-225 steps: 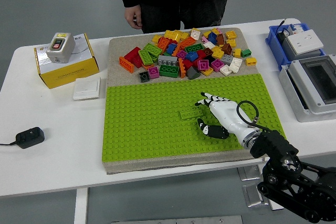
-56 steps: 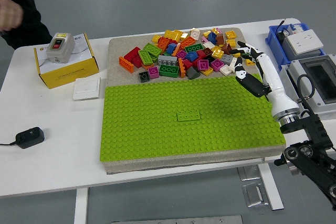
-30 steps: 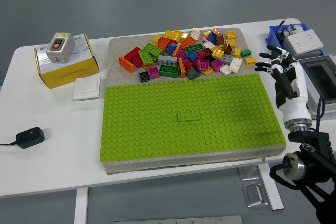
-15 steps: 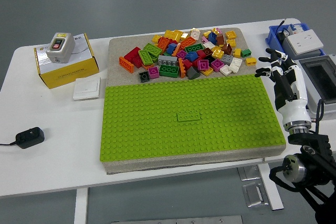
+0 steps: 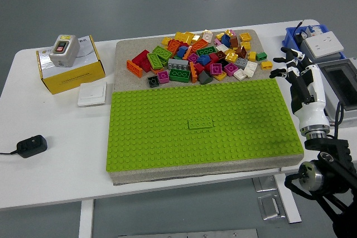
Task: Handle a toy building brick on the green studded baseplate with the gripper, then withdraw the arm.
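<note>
- The right robot hand [image 5: 302,79] is off the green studded baseplate [image 5: 167,132], above the bare desk [image 5: 56,132] just beside the baseplate's right edge.
- Its white fingers [image 5: 287,62] with black tips are spread and released, holding nothing and touching no brick.
- A green toy building brick [image 5: 200,124], flat and long, sits on the baseplate near the middle, well apart from the robot hand.
- A pile of loose bricks [image 5: 198,57] in many colours lies on the beige mat [image 5: 125,51] beyond the baseplate's far edge; the fingertips are near the pile's right end but not in contact.
- To the right of the robot hand stand a blue bin [image 5: 293,40] with a white switch plate [image 5: 322,43] and a grey box [image 5: 334,90].
- On the left of the desk are a yellow box [image 5: 72,73] with a grey switch unit [image 5: 63,50] on top, a white wall switch [image 5: 92,93], and a black power adapter [image 5: 30,145].
</note>
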Robot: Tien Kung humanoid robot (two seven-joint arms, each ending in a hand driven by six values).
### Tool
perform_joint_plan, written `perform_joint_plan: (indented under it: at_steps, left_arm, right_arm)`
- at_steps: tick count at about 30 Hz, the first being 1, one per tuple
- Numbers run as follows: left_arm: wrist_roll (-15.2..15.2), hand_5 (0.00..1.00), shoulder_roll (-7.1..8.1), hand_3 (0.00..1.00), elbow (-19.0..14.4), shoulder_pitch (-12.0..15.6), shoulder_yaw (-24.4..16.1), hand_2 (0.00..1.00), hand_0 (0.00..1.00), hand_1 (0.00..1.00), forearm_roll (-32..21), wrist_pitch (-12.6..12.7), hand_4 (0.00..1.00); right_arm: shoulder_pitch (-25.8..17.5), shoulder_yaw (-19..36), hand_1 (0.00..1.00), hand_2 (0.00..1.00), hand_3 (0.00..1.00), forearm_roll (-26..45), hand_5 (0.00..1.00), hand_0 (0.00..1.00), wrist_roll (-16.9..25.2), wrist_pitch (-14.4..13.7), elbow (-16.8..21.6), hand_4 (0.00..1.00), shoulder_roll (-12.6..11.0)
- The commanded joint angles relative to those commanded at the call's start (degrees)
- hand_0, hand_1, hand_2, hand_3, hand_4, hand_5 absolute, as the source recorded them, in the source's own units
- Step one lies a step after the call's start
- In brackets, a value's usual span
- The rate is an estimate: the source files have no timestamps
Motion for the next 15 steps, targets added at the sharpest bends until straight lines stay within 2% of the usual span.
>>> perform_joint_plan:
  at_steps: [3,6,11,15]
  left_arm:
    - [3.1,0.426,-0.44,0.721,0.0,0.58,-2.82,0.665,0.682,0.689,4.03,-0.22,0.418]
    - [5.37,0.426,-0.43,0.721,0.0,0.64,-3.97,0.665,0.682,0.689,7.66,-0.41,0.418]
    - [6.28,0.425,-0.17,0.733,0.0,-0.17,-3.36,0.667,0.687,0.692,8.91,-0.45,0.421]
    - [6.68,0.425,-0.02,0.741,0.0,-0.75,-3.02,0.682,0.69,0.695,8.81,-0.58,0.423]
  right_arm:
    - [0.64,-1.78,0.354,0.496,0.61,-0.84,0.488,0.358,-1.2,0.17,-0.37,0.543,-0.09]
    - [1.29,-3.37,0.354,0.496,0.61,-2.24,0.488,0.358,-2.33,0.2,-0.49,0.543,0.16]
    - [3.1,-6.35,0.354,0.497,0.61,-4.84,0.488,0.36,-3.67,-0.09,-0.47,0.54,-0.04]
    - [6.08,-10.74,0.372,0.514,0.618,-6.51,0.472,0.376,-4.38,-0.58,-1.06,0.529,0.21]
